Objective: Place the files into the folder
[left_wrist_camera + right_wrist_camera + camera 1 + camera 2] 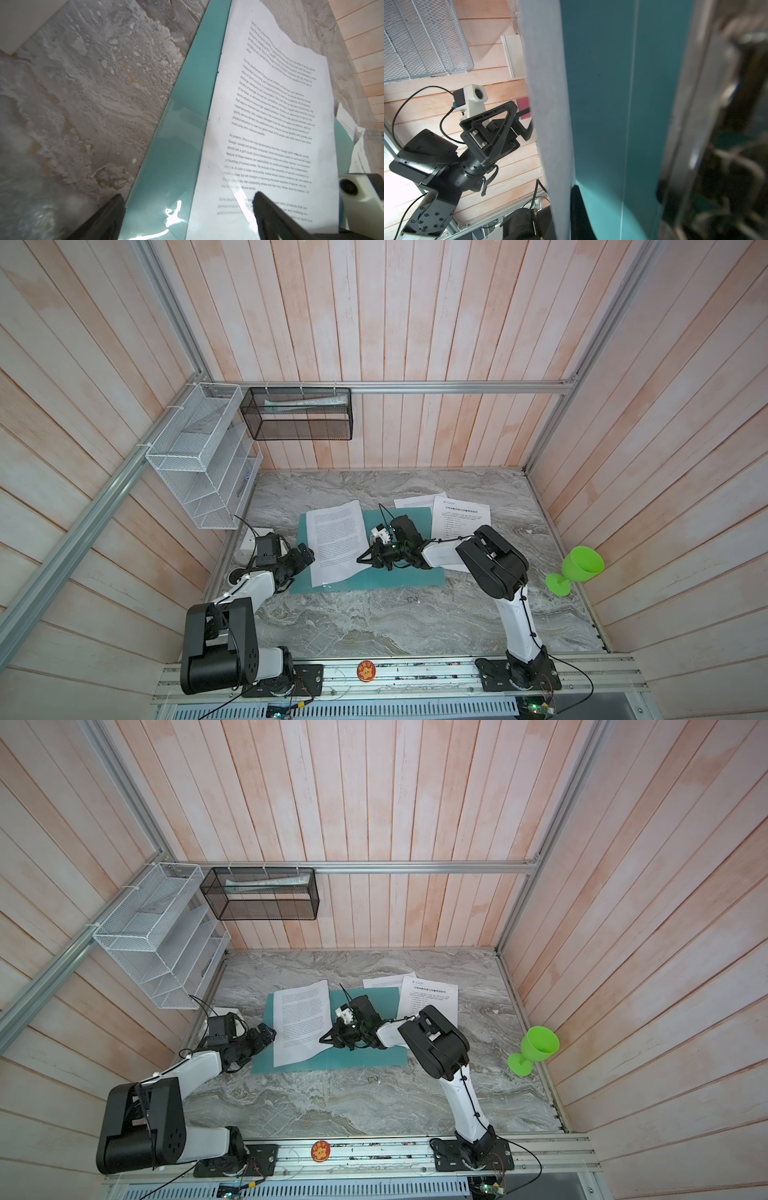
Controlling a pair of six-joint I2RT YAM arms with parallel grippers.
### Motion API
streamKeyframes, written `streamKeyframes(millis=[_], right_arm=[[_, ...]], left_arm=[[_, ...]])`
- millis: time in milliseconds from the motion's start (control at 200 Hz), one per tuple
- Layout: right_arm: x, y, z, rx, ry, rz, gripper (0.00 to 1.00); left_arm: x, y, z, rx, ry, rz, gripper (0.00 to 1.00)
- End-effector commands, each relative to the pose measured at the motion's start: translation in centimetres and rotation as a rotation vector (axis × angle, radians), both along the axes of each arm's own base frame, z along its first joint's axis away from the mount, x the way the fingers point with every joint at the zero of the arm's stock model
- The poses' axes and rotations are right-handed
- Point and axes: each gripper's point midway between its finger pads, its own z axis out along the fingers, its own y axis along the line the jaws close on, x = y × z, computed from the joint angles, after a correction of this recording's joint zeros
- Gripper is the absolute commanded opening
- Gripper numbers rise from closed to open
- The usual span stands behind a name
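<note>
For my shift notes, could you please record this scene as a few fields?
Folder: flat teal-green document folder, open on grey marble table
Sheet on folder: white printed paper sheet, on its left half
Loose sheets: two white printed sheets, right of folder
Left fingers: open, at folder's left edge
Right fingers: shut on that sheet's right edge

The printed sheet [270, 128]: English paragraphs, one opening "At present, China is"; the headed sheet [461, 516]: illegible.

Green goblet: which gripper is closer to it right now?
Right. The right gripper, shut on a sheet over the folder's middle, sits on the goblet's side. The left gripper, open at the folder's left edge, is farther from it.
</note>
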Motion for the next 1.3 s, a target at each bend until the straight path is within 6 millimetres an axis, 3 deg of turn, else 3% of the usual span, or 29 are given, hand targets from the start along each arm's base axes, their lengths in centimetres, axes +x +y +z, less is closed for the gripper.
streamKeyframes(millis=[0, 490, 1295], right_arm=[[0.5, -0.6, -0.6, -0.012, -0.018, -0.061, 0.00], [-1.4, 1.0, -0.3, 0.000, -0.023, -0.040, 0.00], [-4.4, 3.3, -0.6, -0.063, -0.060, 0.174, 0.00]], left_arm=[[-2.5, -0.7, -2.3, -0.029, 0.115, -0.003, 0.98], [-2.5, -0.8, -2.2, -0.030, 0.106, -0.004, 0.98], [-2.5, -0.8, -1.9, -0.024, 0.095, -0.004, 0.98]])
